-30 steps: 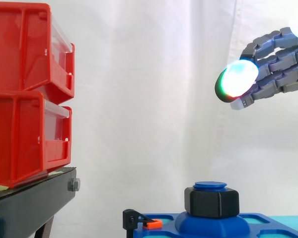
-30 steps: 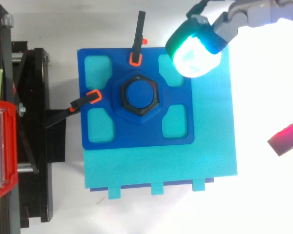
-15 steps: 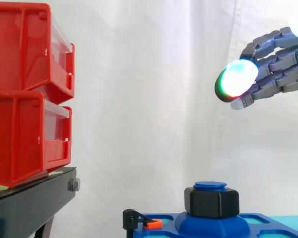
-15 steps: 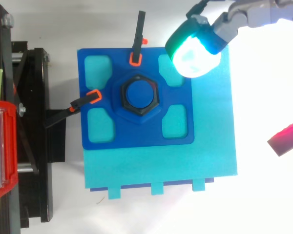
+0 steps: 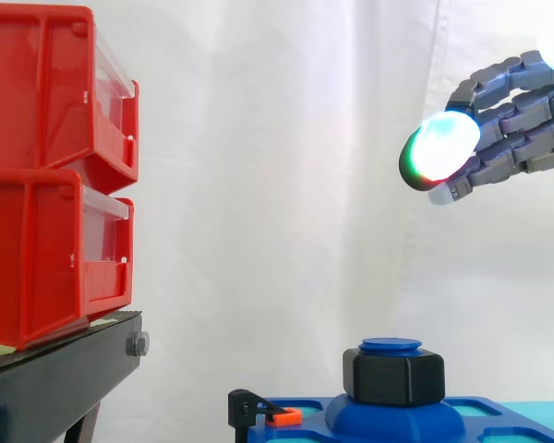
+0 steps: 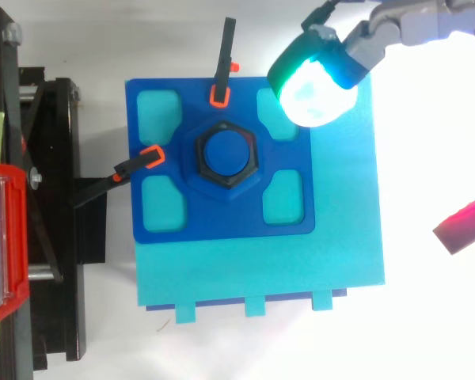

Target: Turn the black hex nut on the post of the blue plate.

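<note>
**Hand High, Nut Untouched**

Counted one nut [image 5: 393, 377], black and six-sided, seated low on the one post [image 5: 391, 346], with the post's round blue top just clear above it. Found both at the middle of the one blue plate [image 6: 222, 218], on its raised hub. Counted four cyan windows [image 6: 162, 198] in the plate, one toward each corner, ringed around the nut. Saw the plate lying flat on one cyan base [image 6: 340, 206], and counted three small tabs [image 6: 257, 305] along the base's lower edge in the top view. Counted two clamps [image 6: 222, 67], black with orange tips, set on the plate: one at its upper edge and one at its left edge, seen from above.

Spotted one hand [image 5: 517, 120] high at the right in the side view, well above the nut and off to its right, touching nothing. Noted fingers loosely stretched toward the left, only gently bent, grasping nothing. Noted one pad [image 6: 317, 83] aglow in green and cyan. From above, placed that pad over the plate's upper right corner, partly covering one window and apart from the nut.

Counted two red bins [image 5: 46, 92], one stacked on the other, on one black stand [image 5: 55, 378] left of the plate. Saw one white curtain [image 5: 277, 138] behind it all.
</note>
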Motion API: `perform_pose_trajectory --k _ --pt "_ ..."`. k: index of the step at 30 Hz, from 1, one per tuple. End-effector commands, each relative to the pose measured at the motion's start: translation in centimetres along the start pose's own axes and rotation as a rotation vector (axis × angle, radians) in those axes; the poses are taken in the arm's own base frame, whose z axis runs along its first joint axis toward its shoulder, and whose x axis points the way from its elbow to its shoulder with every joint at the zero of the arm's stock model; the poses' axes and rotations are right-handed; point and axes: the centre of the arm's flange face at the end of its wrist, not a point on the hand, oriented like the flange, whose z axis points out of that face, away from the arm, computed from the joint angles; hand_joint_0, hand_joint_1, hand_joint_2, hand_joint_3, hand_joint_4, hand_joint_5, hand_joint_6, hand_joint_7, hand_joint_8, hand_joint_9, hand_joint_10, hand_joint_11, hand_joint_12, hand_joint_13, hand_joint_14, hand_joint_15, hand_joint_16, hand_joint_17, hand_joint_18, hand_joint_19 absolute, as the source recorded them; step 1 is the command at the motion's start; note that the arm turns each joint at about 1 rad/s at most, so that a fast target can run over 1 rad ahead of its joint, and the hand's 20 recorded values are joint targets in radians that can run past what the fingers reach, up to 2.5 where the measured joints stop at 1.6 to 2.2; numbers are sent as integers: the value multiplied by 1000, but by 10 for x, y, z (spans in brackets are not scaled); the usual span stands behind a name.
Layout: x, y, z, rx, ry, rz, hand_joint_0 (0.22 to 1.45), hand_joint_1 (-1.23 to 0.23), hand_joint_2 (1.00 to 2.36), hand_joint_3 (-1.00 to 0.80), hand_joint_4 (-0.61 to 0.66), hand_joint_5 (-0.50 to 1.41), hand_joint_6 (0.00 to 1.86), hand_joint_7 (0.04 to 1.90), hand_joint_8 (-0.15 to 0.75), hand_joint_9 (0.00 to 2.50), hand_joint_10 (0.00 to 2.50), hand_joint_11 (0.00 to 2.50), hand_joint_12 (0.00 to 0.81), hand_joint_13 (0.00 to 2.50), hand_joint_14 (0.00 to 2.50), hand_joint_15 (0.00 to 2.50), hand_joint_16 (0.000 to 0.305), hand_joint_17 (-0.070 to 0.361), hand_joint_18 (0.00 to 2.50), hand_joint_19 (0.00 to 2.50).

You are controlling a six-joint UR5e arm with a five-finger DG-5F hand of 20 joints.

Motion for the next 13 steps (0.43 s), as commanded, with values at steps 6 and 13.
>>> perform_pose_trajectory --k 6,13 --pt "1 0 0 0 1 0 434 -424 1000 -500 -8 -271 502 700 158 0 0 0 361 0 0 0 58 130 0 36" --pt "0 1 0 -1 0 0 434 -420 1000 -500 -10 -274 502 707 156 0 0 0 360 0 0 0 58 131 0 35"
